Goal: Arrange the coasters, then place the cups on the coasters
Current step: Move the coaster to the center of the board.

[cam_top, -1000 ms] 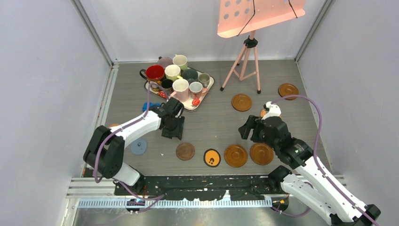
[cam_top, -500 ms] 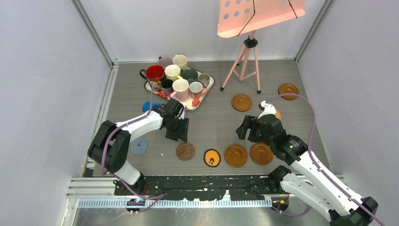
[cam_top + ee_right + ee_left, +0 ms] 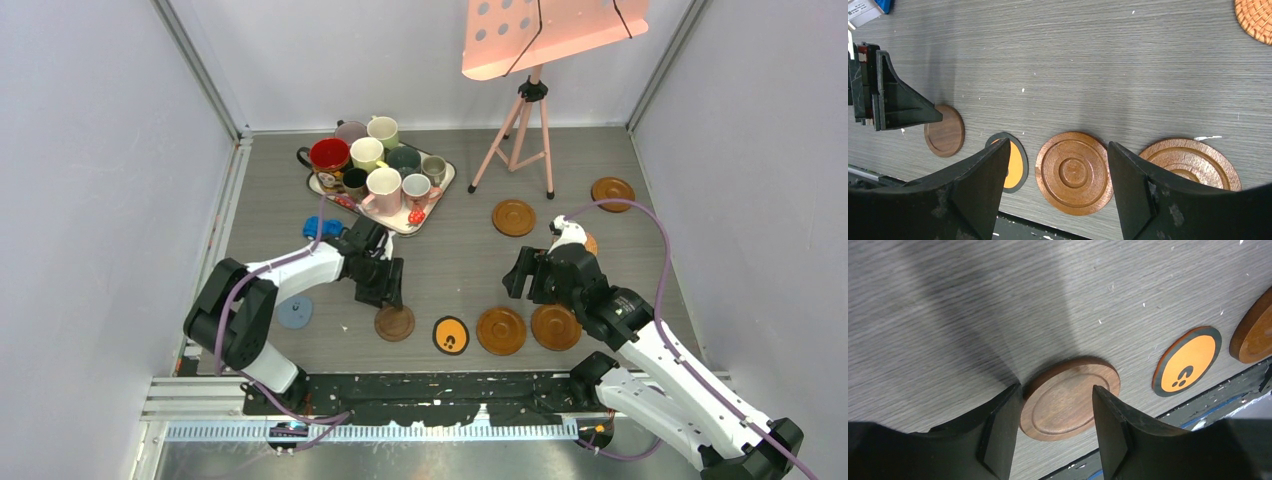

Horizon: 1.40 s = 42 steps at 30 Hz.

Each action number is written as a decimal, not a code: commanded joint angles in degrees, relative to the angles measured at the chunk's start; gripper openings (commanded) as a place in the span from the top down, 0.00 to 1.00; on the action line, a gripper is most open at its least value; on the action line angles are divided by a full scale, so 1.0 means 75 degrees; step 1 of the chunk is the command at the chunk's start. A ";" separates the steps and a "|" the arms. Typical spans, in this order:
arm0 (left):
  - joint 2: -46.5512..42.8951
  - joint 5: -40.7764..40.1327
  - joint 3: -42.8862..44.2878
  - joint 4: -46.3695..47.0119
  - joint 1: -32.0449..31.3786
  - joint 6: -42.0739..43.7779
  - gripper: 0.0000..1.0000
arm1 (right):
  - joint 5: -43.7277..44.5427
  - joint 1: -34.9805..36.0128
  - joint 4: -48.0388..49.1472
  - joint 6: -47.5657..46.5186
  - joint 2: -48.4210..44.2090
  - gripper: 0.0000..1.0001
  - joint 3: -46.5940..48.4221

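Bright, even overhead light; soft shadows, wrist views perhaps slightly blurred.

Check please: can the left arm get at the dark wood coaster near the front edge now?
Probably yes. The left end effector sits right at the dark wood coaster, with one finger at its edge and the other over it, jaws open, and nothing else lies in between.
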 commanded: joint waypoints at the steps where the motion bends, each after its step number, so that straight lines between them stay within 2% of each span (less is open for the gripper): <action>1: -0.0133 0.0252 -0.0369 0.0032 -0.0194 -0.0148 0.43 | 0.0104 0.0021 0.0045 -0.0040 -0.0123 0.22 0.0134; 25: -0.0287 -0.0078 -0.0137 -0.0545 -0.0924 -0.0486 0.45 | 0.0075 0.0015 0.0159 0.0128 -0.0091 0.22 0.0042; 34: -0.1014 -0.0232 -0.0018 -0.0740 -0.0985 -0.0540 0.46 | 0.0021 0.0017 0.0240 0.0282 0.0226 0.23 0.0127; 38: -0.1660 -0.0951 0.0414 -0.1177 -0.0985 -0.0403 0.45 | -0.0043 0.0015 0.0292 0.0427 0.0559 0.23 0.0298; 42: -0.2480 -0.3112 0.0772 -0.1773 -0.0979 -0.0561 0.43 | -0.0206 0.0021 0.0555 0.0566 0.0801 0.23 0.0386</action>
